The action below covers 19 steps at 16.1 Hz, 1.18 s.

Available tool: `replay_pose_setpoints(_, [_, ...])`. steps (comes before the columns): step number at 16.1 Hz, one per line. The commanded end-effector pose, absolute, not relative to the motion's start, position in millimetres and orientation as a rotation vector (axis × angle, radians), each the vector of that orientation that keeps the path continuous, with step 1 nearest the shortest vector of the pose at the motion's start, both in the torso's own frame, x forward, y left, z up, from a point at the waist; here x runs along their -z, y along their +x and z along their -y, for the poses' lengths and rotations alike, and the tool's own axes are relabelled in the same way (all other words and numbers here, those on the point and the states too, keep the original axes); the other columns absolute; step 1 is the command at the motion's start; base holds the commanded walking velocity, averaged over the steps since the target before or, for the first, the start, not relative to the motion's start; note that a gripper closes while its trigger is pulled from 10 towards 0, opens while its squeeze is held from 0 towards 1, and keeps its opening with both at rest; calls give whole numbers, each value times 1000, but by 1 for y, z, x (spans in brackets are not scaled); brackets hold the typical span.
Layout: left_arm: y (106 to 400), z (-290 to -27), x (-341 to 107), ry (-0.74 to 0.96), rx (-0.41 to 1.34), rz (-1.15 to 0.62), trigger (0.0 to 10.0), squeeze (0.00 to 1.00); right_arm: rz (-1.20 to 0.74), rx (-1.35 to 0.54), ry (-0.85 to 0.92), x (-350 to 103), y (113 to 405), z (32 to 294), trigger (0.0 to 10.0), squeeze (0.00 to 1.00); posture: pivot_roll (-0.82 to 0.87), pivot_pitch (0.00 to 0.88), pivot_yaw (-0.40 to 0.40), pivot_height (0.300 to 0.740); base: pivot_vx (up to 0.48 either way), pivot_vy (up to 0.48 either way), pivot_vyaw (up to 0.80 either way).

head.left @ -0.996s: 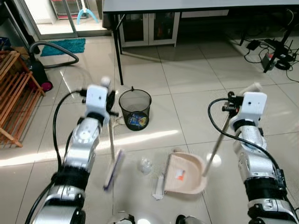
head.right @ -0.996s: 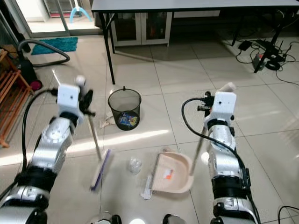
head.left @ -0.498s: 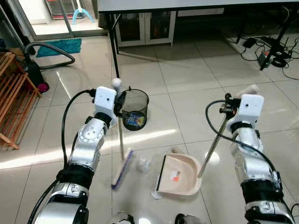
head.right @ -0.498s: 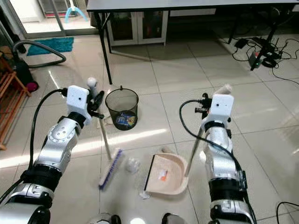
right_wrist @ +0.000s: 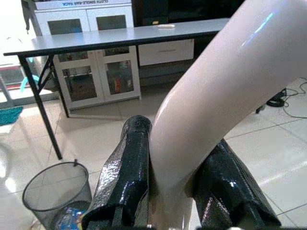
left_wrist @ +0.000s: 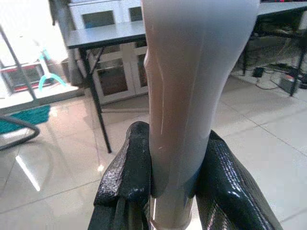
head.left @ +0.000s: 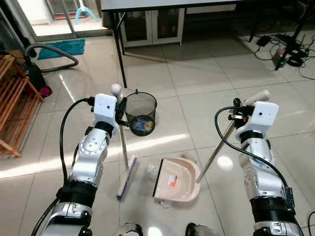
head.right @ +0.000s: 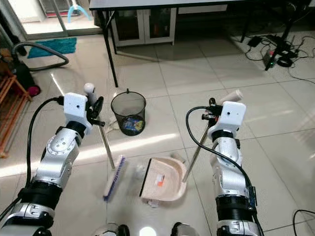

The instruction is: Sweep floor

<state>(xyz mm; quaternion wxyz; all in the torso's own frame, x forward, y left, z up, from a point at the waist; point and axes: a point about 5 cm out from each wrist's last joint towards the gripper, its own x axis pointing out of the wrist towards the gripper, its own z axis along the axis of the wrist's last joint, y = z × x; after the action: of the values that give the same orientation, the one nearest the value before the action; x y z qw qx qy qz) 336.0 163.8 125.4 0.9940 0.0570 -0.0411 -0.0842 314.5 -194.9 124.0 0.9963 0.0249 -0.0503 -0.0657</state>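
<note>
Presently, the broom stands with its bristle head on the tiled floor, a short gap to the left of the open mouth of the beige dustpan, its shaft rising to the left hand, whose two black fingers are pressed onto the pale grip. Compared with a second ago, the broom head has travelled rightward toward the pan, and the crumpled clear litter seen lying between the two is still visible on the open tile; the paper scrap remains at the pan's lip. In my judgement the debris has yet to be swept into the pan, so this stroke is not yet complete. The right hand is clamped on the dustpan's long handle, holding the pan tilted against the floor; it has shifted slightly leftward with the pan. Beyond, a black mesh wastebasket containing coloured waste stands just behind the broom shaft. The floor is glossy with a glare band. Farther off are a dark-legged bench, a wooden rack, a vacuum hose and cables.
</note>
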Motion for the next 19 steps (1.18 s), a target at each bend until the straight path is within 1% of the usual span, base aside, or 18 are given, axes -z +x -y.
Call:
replay_pose_setpoints(1, [335, -164, -133, 125, 164, 116, 10000, 0, 127, 125, 58, -131, 314, 193, 10000, 0, 6, 96, 66, 740, 0, 0, 0])
replay_pose_setpoints(2, [333, -163, -130, 136, 178, 107, 10000, 0, 108, 124, 37, -128, 314, 193, 10000, 0, 8, 108, 69, 740, 0, 0, 0])
replay_pose_setpoints(3, [330, -167, -114, 183, 177, 36, 10000, 0, 79, 136, -60, -124, 313, 197, 10000, 0, 7, 118, 75, 740, 0, 0, 0])
replay_pose_setpoints(5, [326, -171, -107, 224, 158, 26, 10000, 0, 72, 158, -118, -121, 310, 202, 10000, 0, 14, 120, 75, 740, 0, 0, 0])
replay_pose_setpoints(7, [324, -173, -105, 247, 154, 20, 10000, 0, 64, 168, -122, -119, 309, 204, 10000, 0, 16, 123, 74, 740, 0, 0, 0])
replay_pose_setpoints(9, [319, -172, -97, 251, 157, 11, 10000, 0, 46, 222, -186, -112, 305, 218, 10000, 0, 21, 174, 67, 740, 0, 0, 0])
replay_pose_setpoints(10, [322, -169, -96, 241, 163, 34, 10000, 0, 50, 238, -204, -112, 310, 219, 10000, 0, 17, 219, 66, 740, 0, 0, 0])
replay_pose_setpoints(12, [324, -169, -96, 234, 156, 52, 10000, 0, 58, 237, -218, -112, 312, 217, 10000, 0, 15, 245, 65, 740, 0, 0, 0])
replay_pose_setpoints(15, [334, -171, -98, 229, 135, 56, 10000, 0, 103, 198, -260, -117, 319, 203, 10000, 0, 15, 285, 91, 740, 0, 0, 0])
replay_pose_setpoints(18, [344, -170, -102, 255, 143, 66, 10000, 0, 148, 226, -200, -120, 324, 193, 10000, 0, 17, 306, 96, 740, 0, 0, 0])
replay_pose_setpoints(19, [348, -169, -104, 235, 128, 67, 10000, 0, 166, 225, -167, -121, 325, 188, 10000, 0, 25, 316, 93, 740, 0, 0, 0])
